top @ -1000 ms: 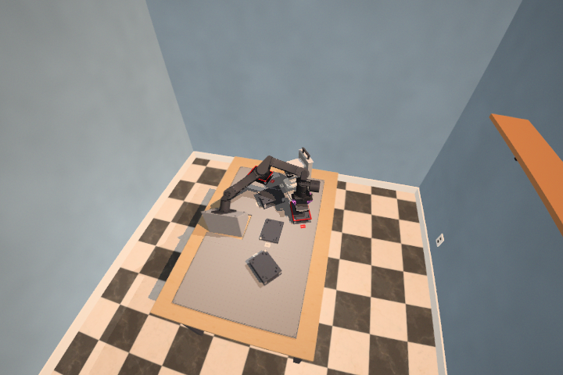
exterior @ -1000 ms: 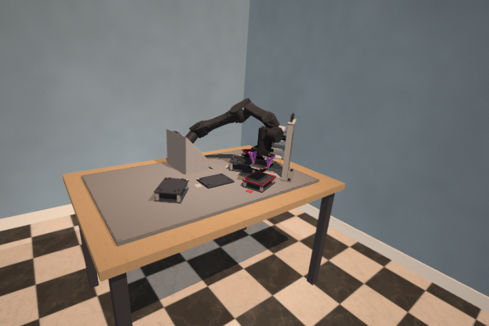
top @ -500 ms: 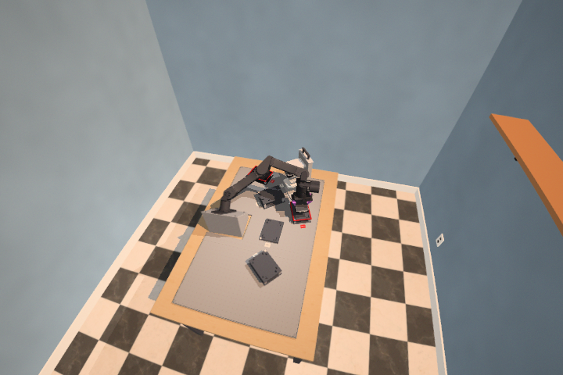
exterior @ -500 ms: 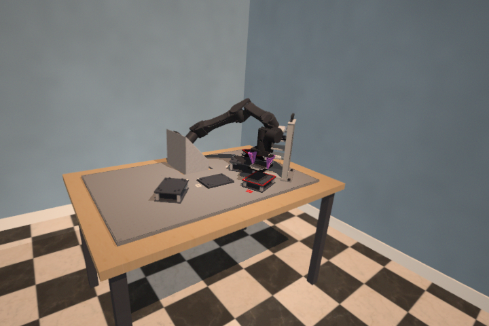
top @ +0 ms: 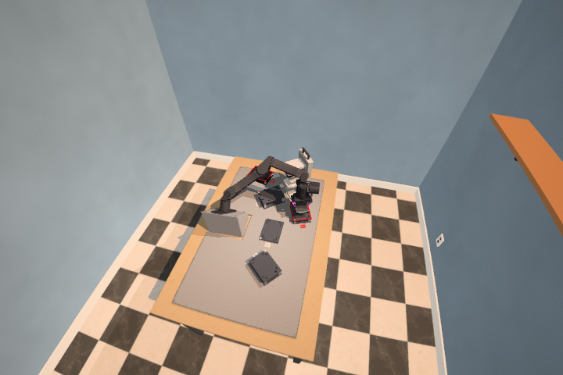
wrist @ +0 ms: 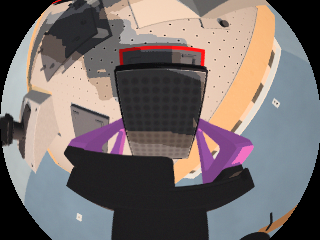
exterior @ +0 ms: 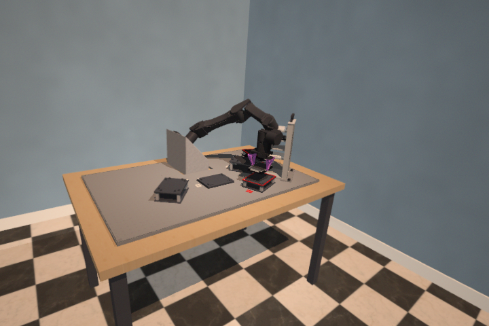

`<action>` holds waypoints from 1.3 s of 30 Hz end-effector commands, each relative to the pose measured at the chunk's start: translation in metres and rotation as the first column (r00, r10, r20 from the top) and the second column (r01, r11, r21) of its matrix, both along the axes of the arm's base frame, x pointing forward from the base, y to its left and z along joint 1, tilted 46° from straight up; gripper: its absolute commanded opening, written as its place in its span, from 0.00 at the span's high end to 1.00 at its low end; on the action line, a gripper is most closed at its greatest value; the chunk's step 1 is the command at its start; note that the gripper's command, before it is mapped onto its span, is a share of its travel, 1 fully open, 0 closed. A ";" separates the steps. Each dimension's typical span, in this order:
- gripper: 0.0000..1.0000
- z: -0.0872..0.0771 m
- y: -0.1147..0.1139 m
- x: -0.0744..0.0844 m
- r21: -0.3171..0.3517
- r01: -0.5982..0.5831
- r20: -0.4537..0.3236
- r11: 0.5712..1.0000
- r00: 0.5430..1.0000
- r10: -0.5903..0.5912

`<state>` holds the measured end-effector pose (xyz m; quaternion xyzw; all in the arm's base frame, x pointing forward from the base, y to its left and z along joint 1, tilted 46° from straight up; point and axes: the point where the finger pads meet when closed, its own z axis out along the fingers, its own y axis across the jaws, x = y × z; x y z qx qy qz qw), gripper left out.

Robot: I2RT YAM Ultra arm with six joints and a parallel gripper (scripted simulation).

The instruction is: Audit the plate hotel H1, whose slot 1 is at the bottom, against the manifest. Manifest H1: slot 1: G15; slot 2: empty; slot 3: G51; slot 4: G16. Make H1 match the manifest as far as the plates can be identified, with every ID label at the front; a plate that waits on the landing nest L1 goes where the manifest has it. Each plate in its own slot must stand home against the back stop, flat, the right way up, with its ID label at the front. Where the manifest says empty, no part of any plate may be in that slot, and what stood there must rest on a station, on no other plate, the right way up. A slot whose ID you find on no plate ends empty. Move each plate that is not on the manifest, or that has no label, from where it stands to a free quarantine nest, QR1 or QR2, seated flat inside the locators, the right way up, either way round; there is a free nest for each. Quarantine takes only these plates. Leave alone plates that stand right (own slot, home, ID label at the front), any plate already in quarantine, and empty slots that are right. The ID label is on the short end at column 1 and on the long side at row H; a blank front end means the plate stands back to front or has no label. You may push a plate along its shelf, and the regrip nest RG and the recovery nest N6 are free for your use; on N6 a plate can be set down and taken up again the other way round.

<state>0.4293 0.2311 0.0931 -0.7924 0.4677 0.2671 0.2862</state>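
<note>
My gripper (top: 300, 204) (exterior: 259, 166) hangs straight down over a red-rimmed quarantine nest (top: 300, 215) (exterior: 258, 179) (wrist: 162, 55), beside the plate hotel (top: 304, 166) (exterior: 289, 149). Its purple fingers are shut on the long sides of a dark well plate (wrist: 160, 103) (exterior: 257, 168). The plate hangs level a little above the nest, apart from it. I can read no label on it. The hotel's slots are too small to read in the top and exterior views.
A second red-rimmed nest (top: 260, 174) lies under the arm at the back. A raised dark nest (top: 267, 198) stands between them. A flat dark pad (top: 271, 230) (exterior: 214, 179) and a raised block with a dark plate (top: 264, 267) (exterior: 170, 188) lie nearer the front. The grey arm base (top: 224, 221) stands left.
</note>
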 end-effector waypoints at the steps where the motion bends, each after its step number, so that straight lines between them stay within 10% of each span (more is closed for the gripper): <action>1: 0.14 0.012 0.000 0.001 0.013 0.014 0.025 1.000 1.000 -0.015; 39: 0.14 -0.002 0.010 0.002 0.011 0.029 0.025 1.000 0.999 -0.029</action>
